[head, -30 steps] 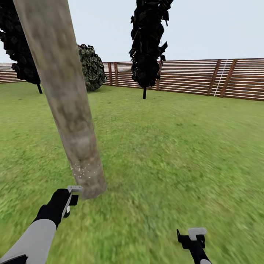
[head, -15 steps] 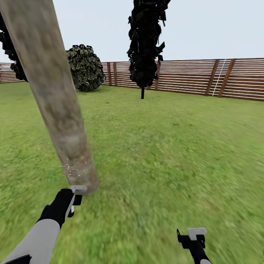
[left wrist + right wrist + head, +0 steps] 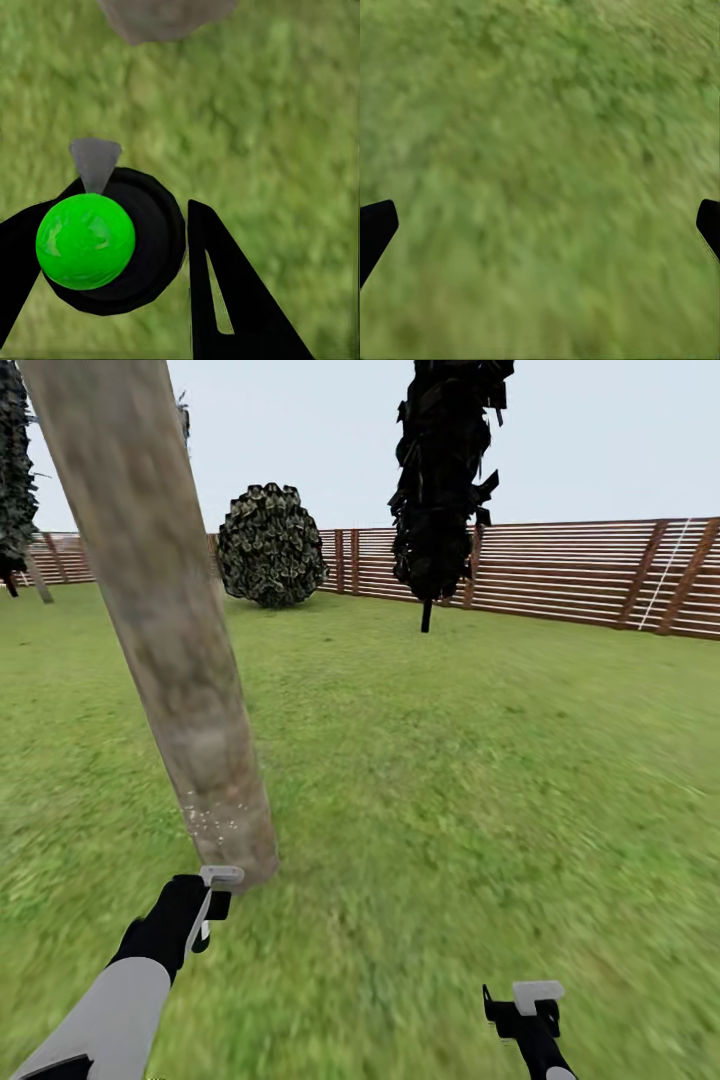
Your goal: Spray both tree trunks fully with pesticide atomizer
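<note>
A thick pale mottled tree trunk [image 3: 170,630] leans across the head view's left, with white speckles low on it. My left gripper [image 3: 205,908] hangs just in front of the trunk's foot. In the left wrist view that gripper [image 3: 135,225] is shut on the pesticide atomizer [image 3: 112,247], a round black body seen from above with a bright green ball on top. The atomizer's grey nozzle [image 3: 95,161] points toward the trunk base [image 3: 161,15]. My right gripper [image 3: 525,1010] is low at the right over grass, and stands open [image 3: 540,225] with nothing between its fingers.
Green lawn [image 3: 480,780] stretches all around. A black cone-shaped tree [image 3: 440,480] and a round dark bush [image 3: 270,545] stand before the brown slat fence [image 3: 580,575] at the back. Another dark tree [image 3: 15,470] stands at the far left edge.
The head view has swung, first a little one way and then back, shifting the fence and trees to the right. My left gripper stays at the trunk's foot; the right arm has not moved.
</note>
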You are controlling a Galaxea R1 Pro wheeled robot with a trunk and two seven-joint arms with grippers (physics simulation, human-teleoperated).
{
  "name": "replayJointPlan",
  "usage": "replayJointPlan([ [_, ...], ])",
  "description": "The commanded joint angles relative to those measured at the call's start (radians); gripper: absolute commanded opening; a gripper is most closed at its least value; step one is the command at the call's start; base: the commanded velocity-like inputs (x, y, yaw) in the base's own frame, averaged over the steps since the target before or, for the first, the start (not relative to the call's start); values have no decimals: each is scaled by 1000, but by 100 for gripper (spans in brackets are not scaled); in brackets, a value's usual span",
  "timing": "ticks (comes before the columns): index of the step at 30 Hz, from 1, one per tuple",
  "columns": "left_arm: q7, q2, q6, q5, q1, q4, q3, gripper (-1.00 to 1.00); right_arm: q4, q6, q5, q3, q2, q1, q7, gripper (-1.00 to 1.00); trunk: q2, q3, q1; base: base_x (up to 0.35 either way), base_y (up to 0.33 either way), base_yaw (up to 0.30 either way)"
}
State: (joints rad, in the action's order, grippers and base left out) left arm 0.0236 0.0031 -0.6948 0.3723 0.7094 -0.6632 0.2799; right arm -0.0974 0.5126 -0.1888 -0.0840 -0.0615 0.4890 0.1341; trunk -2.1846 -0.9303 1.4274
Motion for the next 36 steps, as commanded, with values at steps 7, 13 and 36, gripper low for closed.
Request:
replayJointPlan([
  [7,2,-1,-3,6,1,-1,2,-100,1,3,-11,-8,0,0,2,100,0,-1,0,141,-269,278],
  [13,3,-2,-5,2,1,-16,6,-100,7,3,-9,-8,3,0,0,100,0,-1,0,35,-274,133],
  [36,-86,-4,-3,0,1,-16,8,-100,22,3,-8,-10,0,0,4,100,0,-1,0,62,-266,107],
])
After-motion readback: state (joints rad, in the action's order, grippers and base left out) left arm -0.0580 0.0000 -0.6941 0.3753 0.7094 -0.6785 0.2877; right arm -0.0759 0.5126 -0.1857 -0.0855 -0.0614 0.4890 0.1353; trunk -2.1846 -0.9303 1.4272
